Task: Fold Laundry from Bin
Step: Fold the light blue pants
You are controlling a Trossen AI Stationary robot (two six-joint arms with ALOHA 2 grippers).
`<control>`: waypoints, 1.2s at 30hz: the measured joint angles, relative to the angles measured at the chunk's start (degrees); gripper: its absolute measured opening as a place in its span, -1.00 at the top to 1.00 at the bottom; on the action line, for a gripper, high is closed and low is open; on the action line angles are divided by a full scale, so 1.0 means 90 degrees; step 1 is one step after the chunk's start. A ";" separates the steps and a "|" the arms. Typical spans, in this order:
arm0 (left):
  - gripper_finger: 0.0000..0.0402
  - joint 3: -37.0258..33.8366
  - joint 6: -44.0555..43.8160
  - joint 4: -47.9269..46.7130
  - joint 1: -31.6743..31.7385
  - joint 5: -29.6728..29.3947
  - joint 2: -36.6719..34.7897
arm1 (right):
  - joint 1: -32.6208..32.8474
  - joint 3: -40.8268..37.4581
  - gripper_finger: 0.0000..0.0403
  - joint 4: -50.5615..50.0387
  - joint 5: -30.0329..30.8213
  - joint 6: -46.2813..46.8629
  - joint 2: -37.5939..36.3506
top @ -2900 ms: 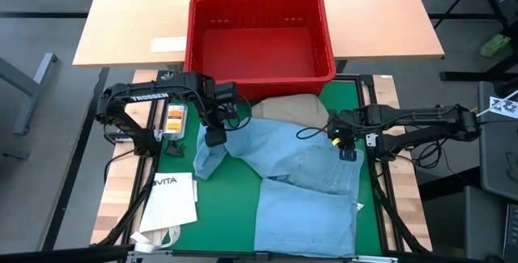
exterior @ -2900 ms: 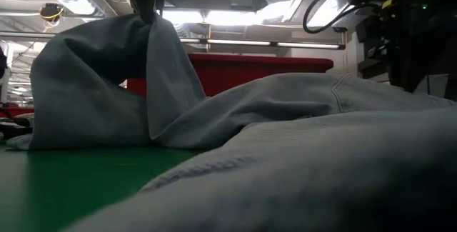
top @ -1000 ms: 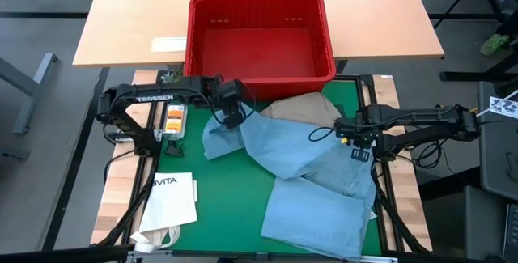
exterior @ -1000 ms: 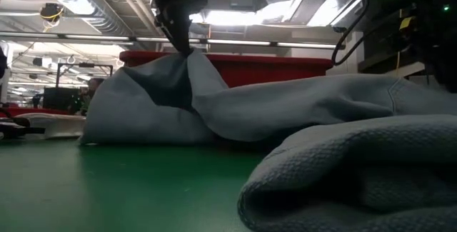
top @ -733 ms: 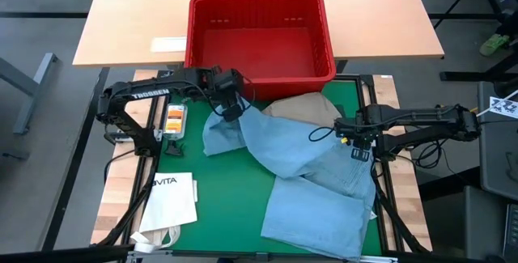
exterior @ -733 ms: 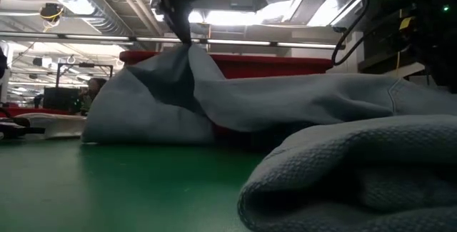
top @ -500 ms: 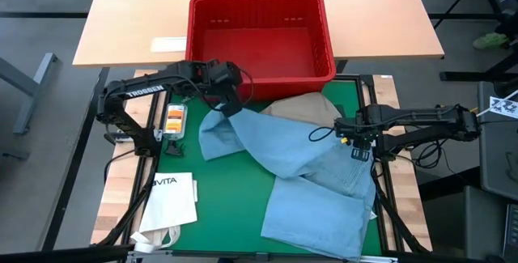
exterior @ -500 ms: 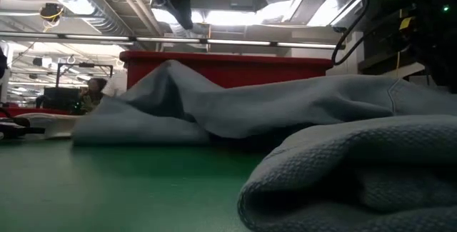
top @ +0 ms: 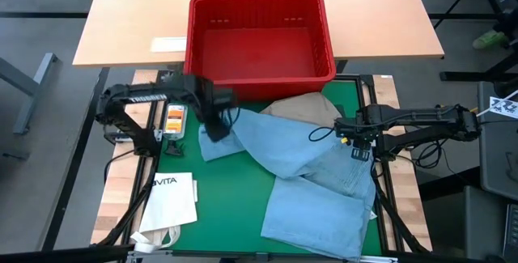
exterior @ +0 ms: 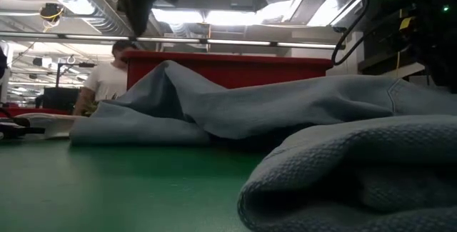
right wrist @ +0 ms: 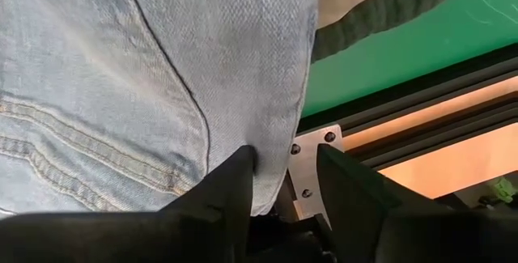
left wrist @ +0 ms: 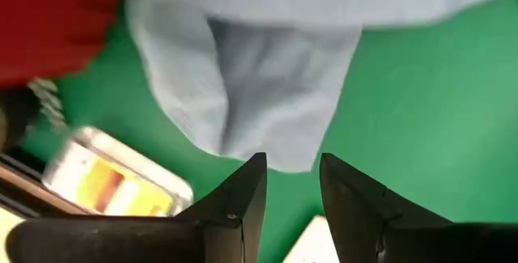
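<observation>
Both hands stand apart and empty: left hand [top: 215, 125] above the jeans [top: 312, 182] leg end, right hand [top: 361, 151] at their waist.

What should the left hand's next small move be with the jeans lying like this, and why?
Probably lower the left hand onto the nearest jeans leg end and grip it again. Its fingers stand apart, empty, just above the crumpled cloth, and the jeans lie skewed across the green mat. The right hand waits open over the waist.
</observation>
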 joint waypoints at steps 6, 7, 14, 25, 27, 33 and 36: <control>0.44 -0.1366 -0.0352 0.1447 -0.0957 -0.0025 0.0005 | 0.0000 0.0000 0.31 0.0005 0.0003 -0.0020 0.0000; 0.44 -0.1566 -0.0402 0.1749 -0.1099 -0.0022 0.0005 | 0.0000 0.0000 0.31 0.0005 0.0004 -0.0020 0.0000; 0.44 -0.2734 -0.0431 0.3631 -0.1780 -0.0216 0.0000 | 0.0000 0.0000 0.31 0.0018 0.0006 -0.0025 0.0000; 0.44 -0.3850 -0.0258 0.4795 -0.2109 -0.1112 -0.0005 | 0.0000 0.0000 0.31 0.0020 0.0006 -0.0025 0.0000; 0.44 -0.4140 -0.0261 0.5081 -0.2132 -0.1126 -0.0003 | 0.0000 0.0000 0.31 0.0019 0.0006 -0.0025 0.0000; 0.44 -0.4923 -0.0270 0.5985 -0.2126 -0.1690 -0.0002 | 0.0000 0.0000 0.31 0.0021 0.0006 -0.0025 0.0000; 0.44 -0.5241 -0.0270 0.6479 -0.2113 -0.1699 -0.0002 | 0.0001 0.0002 0.31 0.0019 0.0006 -0.0025 0.0000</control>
